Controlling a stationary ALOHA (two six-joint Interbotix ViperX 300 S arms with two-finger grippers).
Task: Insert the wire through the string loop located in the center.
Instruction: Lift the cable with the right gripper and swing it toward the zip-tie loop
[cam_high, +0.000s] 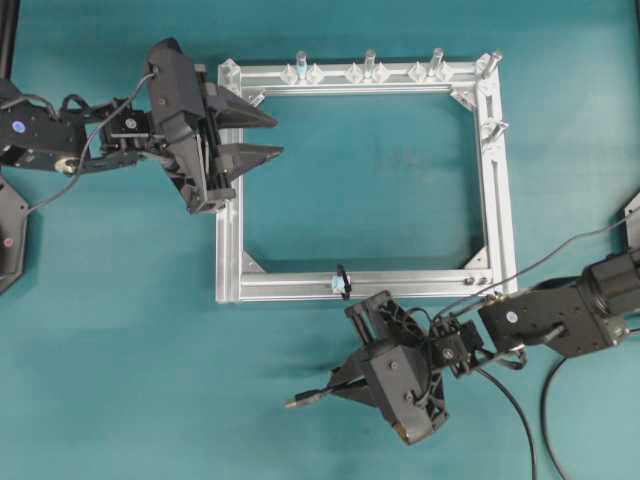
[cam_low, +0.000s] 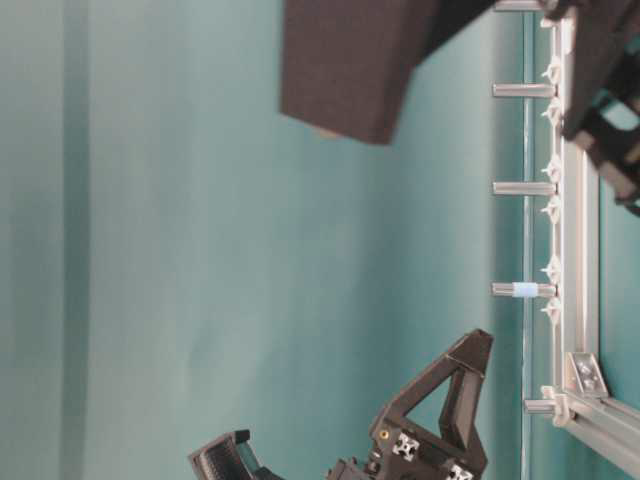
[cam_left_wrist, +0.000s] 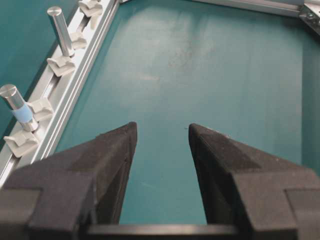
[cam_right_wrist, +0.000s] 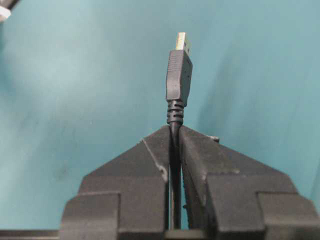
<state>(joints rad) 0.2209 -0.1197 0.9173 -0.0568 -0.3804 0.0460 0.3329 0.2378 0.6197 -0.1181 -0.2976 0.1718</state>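
The wire (cam_right_wrist: 174, 165) is clamped between the closed fingers of the right tool (cam_right_wrist: 174, 137), just behind its strain relief; the plug (cam_right_wrist: 179, 75) and its metallic tip project straight out beyond the fingertips, clear of the teal surface (cam_right_wrist: 75, 100). In the overhead view the same plug (cam_high: 298, 401) points toward the left of the picture, below the aluminium frame (cam_high: 228, 250) and apart from it, while the right tool (cam_high: 340, 385) sits just outside the frame's lower rail.

The string loop (cam_high: 342, 280) stands on that lower rail, near its middle, with a pale blue bit at its base. It lies above and slightly to the right of the plug tip in the overhead view, close to the right tool but not touching wire or tool; the wire does not pass through it.

The left tool (cam_high: 272, 135) hovers over the frame's upper left corner, fingers pointing into the frame's interior. Its fingers (cam_left_wrist: 107, 150) stand partly apart and hold nothing; bare surface shows between them.

Silver posts (cam_high: 369, 62) rise from the frame's upper rail; one post (cam_left_wrist: 17, 107) carries a pale blue band.
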